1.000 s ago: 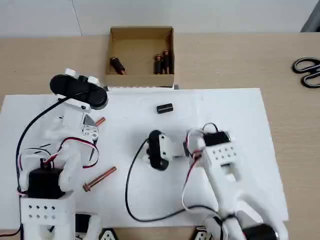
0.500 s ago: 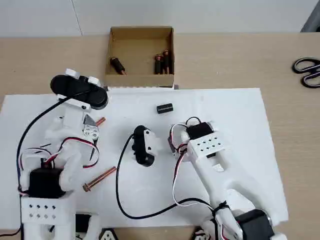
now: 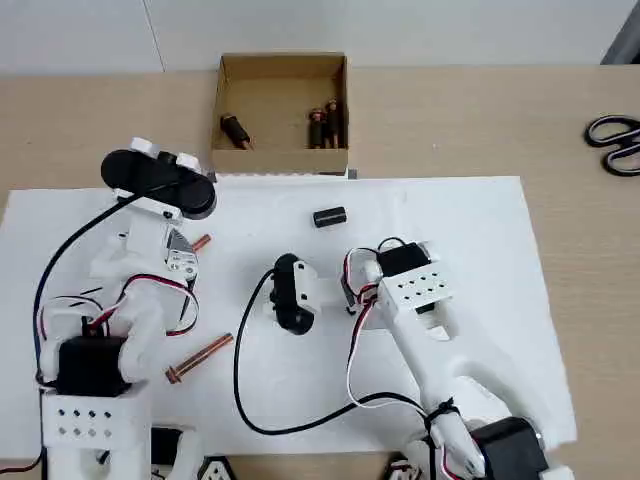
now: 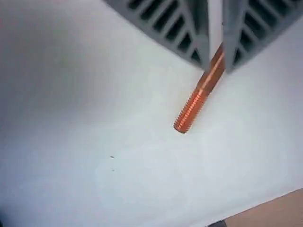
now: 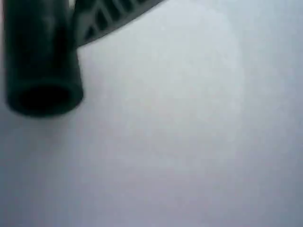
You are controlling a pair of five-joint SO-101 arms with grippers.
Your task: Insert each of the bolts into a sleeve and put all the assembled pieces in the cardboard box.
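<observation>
On the far left we see the left gripper (image 3: 183, 252) low over the white paper sheet (image 3: 480, 230) that covers the near part of the light wooden table (image 3: 450, 110). Its grey ribbed fingers (image 4: 180, 28) are just above a copper-coloured threaded bolt (image 4: 198, 97). They are over the smooth shank, and the threaded end sticks out beyond the fingertips. In the high view that bolt's tip pokes out toward the middle of the sheet. Nearer the front edge, just beside the left arm, a second copper bolt (image 3: 200, 357) lies flat and slantwise on the sheet, with nothing gripping it. Further right and at the back, the open brown cardboard box (image 3: 275, 100) sits on the bare wood just beyond the sheet's far edge. Inside it we see assembled pieces (image 3: 323, 125): one alone near the left wall and others close together near the right wall. In the middle of the sheet, the right gripper (image 3: 288, 298) is clamped on a black cylindrical sleeve (image 5: 42, 61), which its wrist view shows lying against a grey finger with its hollow end in sight. Between that gripper and the box, a loose black sleeve (image 3: 329, 216) lies on its side on the sheet. Far right, black-handled scissors (image 3: 615, 140) rest on the wood, well apart from everything else
</observation>
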